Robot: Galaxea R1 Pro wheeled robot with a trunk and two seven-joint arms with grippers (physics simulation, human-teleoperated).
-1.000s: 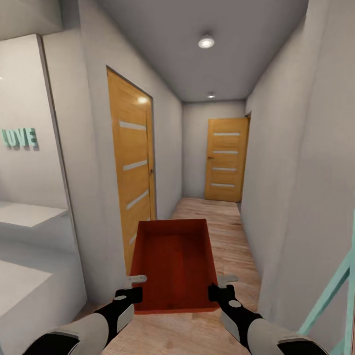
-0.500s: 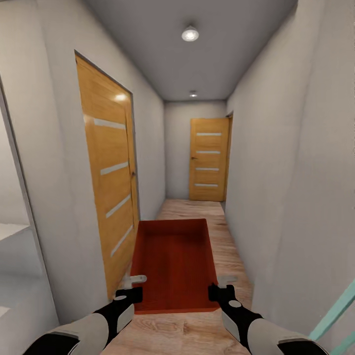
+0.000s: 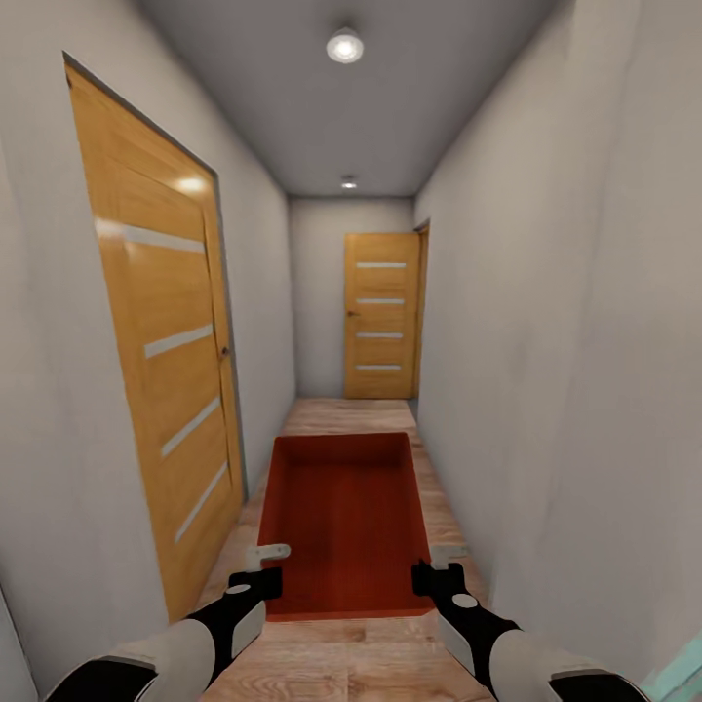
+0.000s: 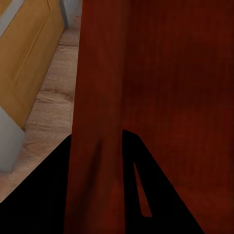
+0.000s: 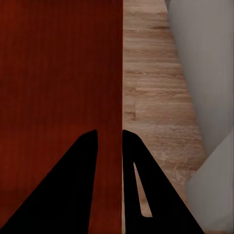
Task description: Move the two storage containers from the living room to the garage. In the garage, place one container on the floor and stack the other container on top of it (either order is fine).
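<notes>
Transport is the step in hand: the robot carries one storage container (image 3: 346, 522) along a narrow corridor with a wood plank floor (image 3: 346, 414), so the garage has not been reached. The orange-red bin is held out in front of the trunk, open side up and roughly level, between the two arms. The left end effector (image 3: 265, 563) clamps the container's left wall near its near corner, and the right end effector (image 3: 439, 561) clamps the right wall in the same way; each wrist view shows a wall edge pinched between two dark fingers (image 4: 146, 195). A grip on both sides probably keeps the wide bin from tilting or swinging, and holding it low leaves the way ahead visible over its rim.

An orange-wood side door (image 3: 161, 351) stands shut on the left wall, and a similar far door (image 3: 382, 314) stands open against the end wall of the corridor. Which of them leads to the garage cannot be told. The second container is not to be made out here. The bin's underside is hidden, and its inside looks empty. A pale teal sliver (image 3: 682, 673) at the lower right corner is cut off and cannot be identified.
</notes>
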